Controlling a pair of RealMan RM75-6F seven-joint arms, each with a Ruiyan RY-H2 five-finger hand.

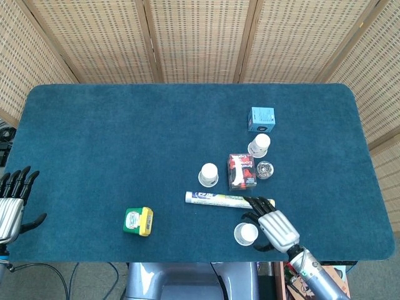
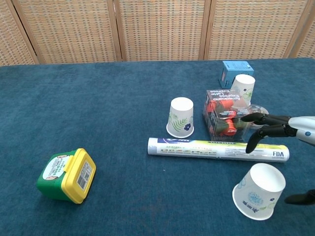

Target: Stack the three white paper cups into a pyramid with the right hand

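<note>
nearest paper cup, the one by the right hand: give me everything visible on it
The nearest paper cup is white, paper by the look of it, with a small blue print low on its side. It stands upside down on the blue table cover, flat base up and rolled rim on the cloth, leaning slightly in the chest view. It sits near the table's front edge, just in front of the long tube and apart from it. The right hand is spread around it; its fingers hang above, and contact cannot be told.

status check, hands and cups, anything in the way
Right hand open beside the nearest cup, not gripping. Left hand open, idle at table edge. Three cups unstacked. Long tube lies between the nearest cup and the other two.
</note>
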